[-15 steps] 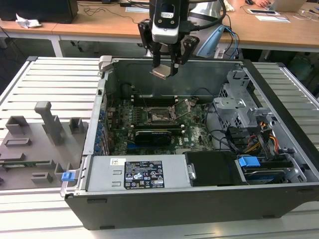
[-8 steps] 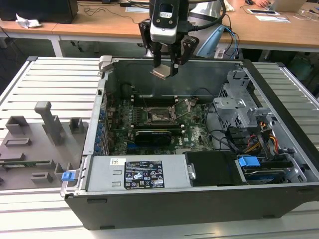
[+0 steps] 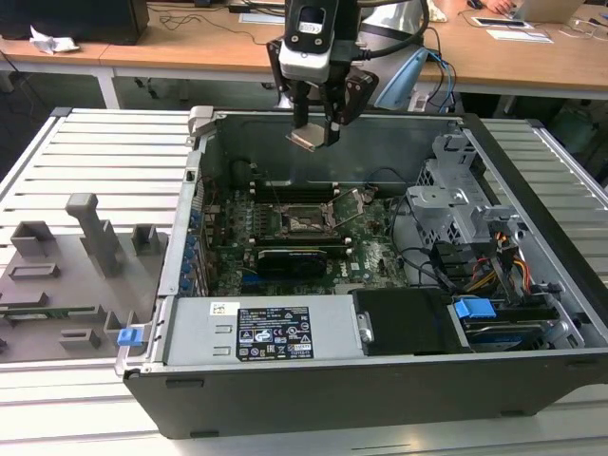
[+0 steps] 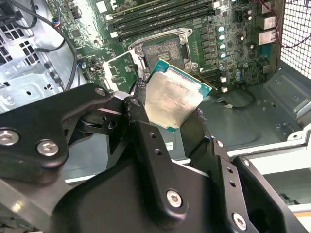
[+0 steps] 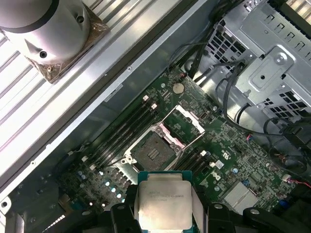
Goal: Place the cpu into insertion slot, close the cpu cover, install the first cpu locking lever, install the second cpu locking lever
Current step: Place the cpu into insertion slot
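Cpu (image 4: pixel 174 99) is gripped between fingers (image 4: pixel 141 124), held above the open slot (image 4: pixel 160 51); damage could be caused if lowered askew

Even, bright room light falls from above in the exterior view. It washes the pale grey slatted bench (image 3: pixel 95 142) light, while the inside of the open black computer case (image 3: pixel 380 389) lies in shade and its green motherboard (image 3: pixel 370 249) looks dim. In the first wrist view the bench slats glare near white. In the second wrist view the flat silver-grey square cpu (image 4: pixel 174 97) carries a soft sheen.
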